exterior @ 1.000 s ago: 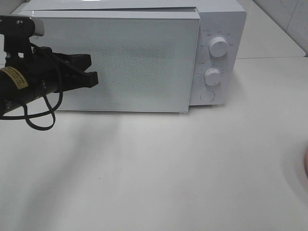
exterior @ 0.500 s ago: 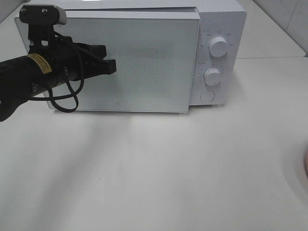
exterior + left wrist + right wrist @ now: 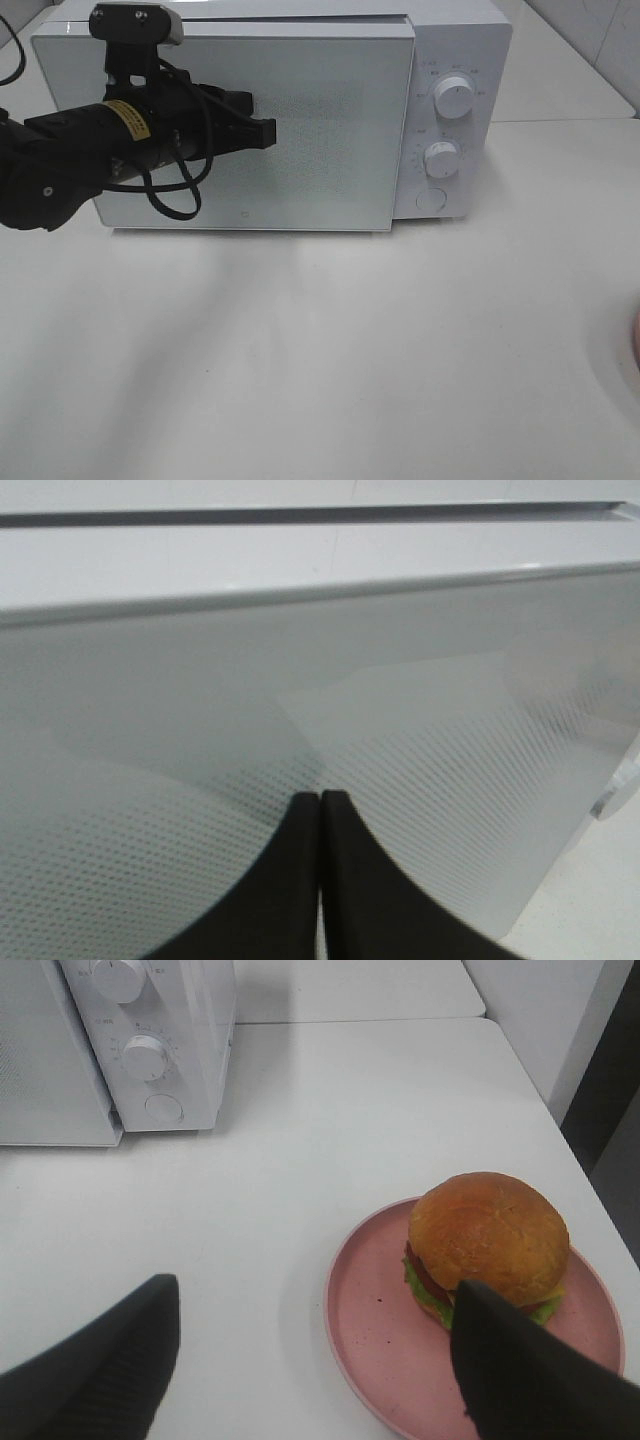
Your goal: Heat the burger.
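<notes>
The burger (image 3: 487, 1238), with a golden-brown bun and green lettuce, sits on a pink plate (image 3: 375, 1325) on the white table; only the right wrist view shows it. My right gripper (image 3: 310, 1360) hangs open above the table, one finger over the plate's near side beside the burger, touching nothing. The white microwave (image 3: 330, 60) stands at the back with its door (image 3: 330, 150) slightly ajar. My left gripper (image 3: 264, 131) is shut and empty, its tips (image 3: 320, 805) close to the middle of the door's glass.
Two white knobs (image 3: 455, 99) (image 3: 441, 157) and a round button (image 3: 431, 199) sit on the microwave's right panel. A sliver of the pink plate (image 3: 636, 340) shows at the table's right edge. The table ends near the plate, beside a white wall (image 3: 560, 1010).
My left arm has swung up and to the right across the front of the microwave door, staying shut. The right side of the scene looks the same.
</notes>
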Controlling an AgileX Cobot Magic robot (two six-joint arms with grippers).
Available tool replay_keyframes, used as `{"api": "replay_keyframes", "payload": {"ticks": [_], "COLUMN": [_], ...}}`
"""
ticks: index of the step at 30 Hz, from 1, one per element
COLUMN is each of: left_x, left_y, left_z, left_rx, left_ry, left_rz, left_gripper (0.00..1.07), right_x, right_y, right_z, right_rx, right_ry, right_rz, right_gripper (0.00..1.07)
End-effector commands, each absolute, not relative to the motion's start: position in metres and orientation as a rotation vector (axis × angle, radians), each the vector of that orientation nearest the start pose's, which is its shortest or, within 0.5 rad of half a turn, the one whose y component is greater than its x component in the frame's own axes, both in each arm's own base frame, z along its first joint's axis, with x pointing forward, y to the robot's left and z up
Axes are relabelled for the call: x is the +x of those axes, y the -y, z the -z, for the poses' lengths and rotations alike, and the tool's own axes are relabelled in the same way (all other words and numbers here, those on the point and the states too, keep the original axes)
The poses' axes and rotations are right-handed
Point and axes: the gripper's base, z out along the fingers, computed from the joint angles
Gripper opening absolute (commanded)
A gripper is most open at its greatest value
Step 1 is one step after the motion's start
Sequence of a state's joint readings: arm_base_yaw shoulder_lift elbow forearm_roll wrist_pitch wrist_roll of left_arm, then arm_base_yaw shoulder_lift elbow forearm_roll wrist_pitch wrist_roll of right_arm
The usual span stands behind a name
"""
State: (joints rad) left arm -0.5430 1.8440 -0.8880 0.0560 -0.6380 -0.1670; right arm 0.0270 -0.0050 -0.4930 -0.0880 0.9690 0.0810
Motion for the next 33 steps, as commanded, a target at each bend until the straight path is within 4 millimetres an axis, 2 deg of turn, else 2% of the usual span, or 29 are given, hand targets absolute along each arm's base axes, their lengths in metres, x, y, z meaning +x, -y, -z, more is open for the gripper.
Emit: {"api": "replay_keyframes", "payload": {"ticks": [1,19,28,33], "left_x": [0.331,0.362,0.363,0.347], "left_y": [0.209,0.232,0.233,0.248], "left_z": [-0.189,-0.195,-0.196,-0.203], "left_rx": [0.368,0.333,0.33,0.396], "left_ry": [-1.766,-1.745,-1.739,-1.791], "left_rz": [0.51,0.508,0.507,0.532], "left_gripper": [0.0,0.0,0.0,0.0], "right_x": [-0.005,-0.005,-0.005,-0.005], "right_y": [0.007,0.007,0.007,0.007], "right_z": [-0.283,-0.283,-0.283,-0.283], "right_rx": [0.054,0.054,0.054,0.054], "right_ry": [-1.92,-1.92,-1.92,-1.92], "right_rz": [0.041,0.041,0.041,0.041], "right_gripper": [0.72,0.72,0.72,0.72]}}
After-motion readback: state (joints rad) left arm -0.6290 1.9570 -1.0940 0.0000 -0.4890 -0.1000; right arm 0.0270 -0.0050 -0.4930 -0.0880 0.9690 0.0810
